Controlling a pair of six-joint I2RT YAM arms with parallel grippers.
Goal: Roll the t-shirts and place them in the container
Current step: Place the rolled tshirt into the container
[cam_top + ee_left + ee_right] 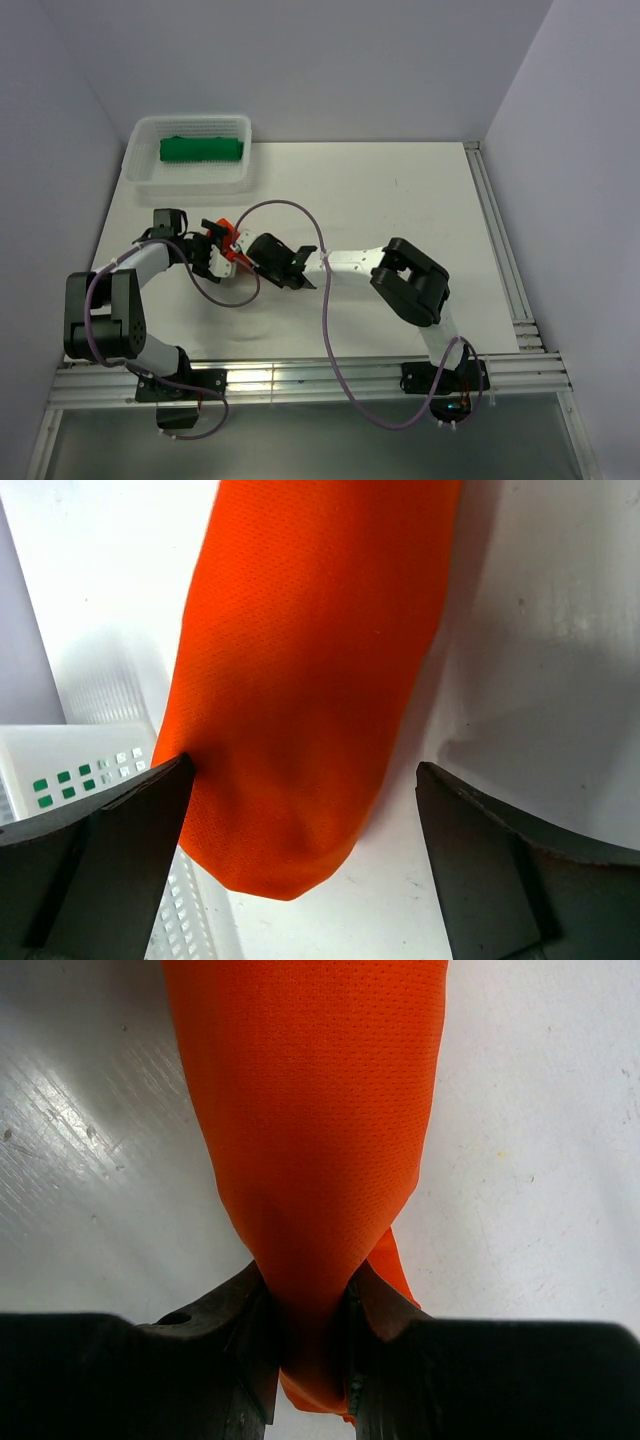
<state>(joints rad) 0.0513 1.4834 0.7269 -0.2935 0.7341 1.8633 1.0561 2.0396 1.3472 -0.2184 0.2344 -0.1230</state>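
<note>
The green shirt (202,150) lies rolled in the basket (137,172). Our left gripper (305,772) gapes around the rolled orange shirt (310,650) mid-table; the right gripper (305,1305) clamps its end. Rolling looks done, so next we'd close the left and carry it over.

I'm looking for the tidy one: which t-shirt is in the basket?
The green t-shirt, lying in the white basket. The orange t-shirt is out on the table, pinched by the right hand.

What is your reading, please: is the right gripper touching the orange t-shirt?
Touching. The right wrist view shows the right gripper pinching the orange t-shirt tightly.
</note>
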